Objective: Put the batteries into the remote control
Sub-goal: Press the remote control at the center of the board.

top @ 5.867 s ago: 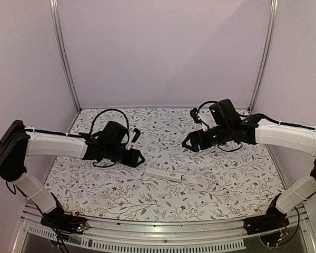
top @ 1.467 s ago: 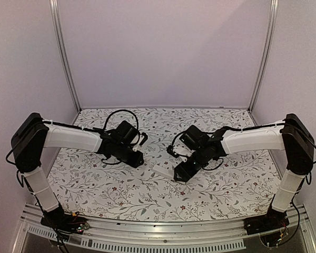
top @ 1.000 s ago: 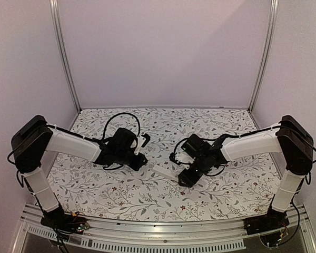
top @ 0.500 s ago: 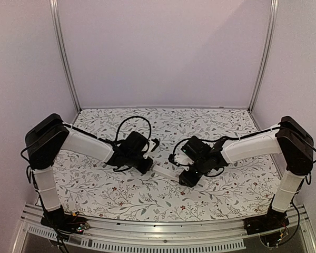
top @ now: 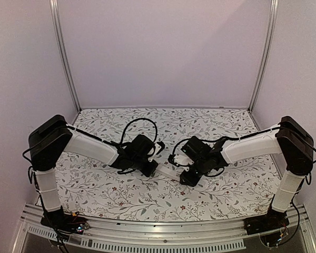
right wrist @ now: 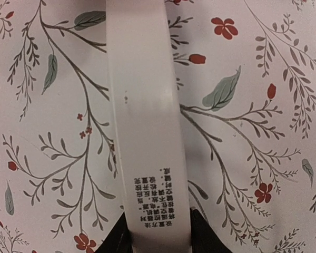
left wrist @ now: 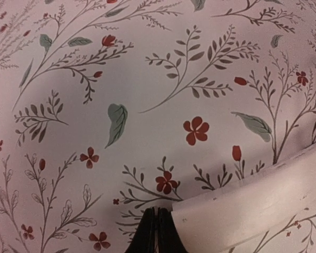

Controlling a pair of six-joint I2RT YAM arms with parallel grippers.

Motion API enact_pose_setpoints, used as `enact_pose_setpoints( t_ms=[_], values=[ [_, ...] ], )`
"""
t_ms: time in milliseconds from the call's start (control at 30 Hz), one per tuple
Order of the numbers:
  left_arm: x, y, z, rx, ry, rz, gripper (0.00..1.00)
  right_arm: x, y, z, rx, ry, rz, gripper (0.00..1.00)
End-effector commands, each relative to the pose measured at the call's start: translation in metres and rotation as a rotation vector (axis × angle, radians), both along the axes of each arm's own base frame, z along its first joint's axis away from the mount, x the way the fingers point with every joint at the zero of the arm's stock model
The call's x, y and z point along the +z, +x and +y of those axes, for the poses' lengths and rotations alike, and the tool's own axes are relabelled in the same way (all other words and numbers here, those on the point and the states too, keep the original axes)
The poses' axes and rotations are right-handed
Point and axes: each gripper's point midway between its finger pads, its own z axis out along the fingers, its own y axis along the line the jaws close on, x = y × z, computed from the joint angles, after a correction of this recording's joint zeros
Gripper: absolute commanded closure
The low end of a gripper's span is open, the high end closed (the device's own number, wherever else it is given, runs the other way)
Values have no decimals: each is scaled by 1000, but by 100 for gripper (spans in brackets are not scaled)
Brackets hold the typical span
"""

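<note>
The remote control (top: pixel 167 172) is a slim white bar lying flat on the flowered cloth between my two grippers. My left gripper (top: pixel 154 169) is shut with nothing in it. In the left wrist view its joined tips (left wrist: pixel 157 212) stand right at the corner of the remote's (left wrist: pixel 247 203) left end. My right gripper (top: pixel 187 178) straddles the other end. In the right wrist view the remote (right wrist: pixel 145 105) shows small printed text, and a black finger (right wrist: pixel 120 236) presses against each of its sides. The batteries are out of view.
A flowered tablecloth (top: pixel 121 192) covers the whole table. Metal posts (top: pixel 63 58) (top: pixel 263 58) and plain walls close it in at the back and sides. The metal front rail (top: pixel 158 232) runs between the two arm bases.
My left arm has slid right until its tips reached the remote's left end, and its jaws have shut. My right gripper has come down to the remote's right end and narrowed onto its sides.
</note>
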Motion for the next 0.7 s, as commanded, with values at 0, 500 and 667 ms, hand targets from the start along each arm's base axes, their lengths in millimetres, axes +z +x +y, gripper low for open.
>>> enact_pose_setpoints(
  t_ms=[0, 500, 667],
  values=[
    [-15, -33, -7, -68, 11, 91, 95, -7, -11, 1, 23, 1, 33, 68],
    [-10, -10, 36, -16, 73, 115, 96, -8, -11, -3, 43, -19, 19, 73],
    [-14, 7, 43, -14, 39, 165, 97, -8, -11, -4, 67, -27, 11, 77]
  ],
)
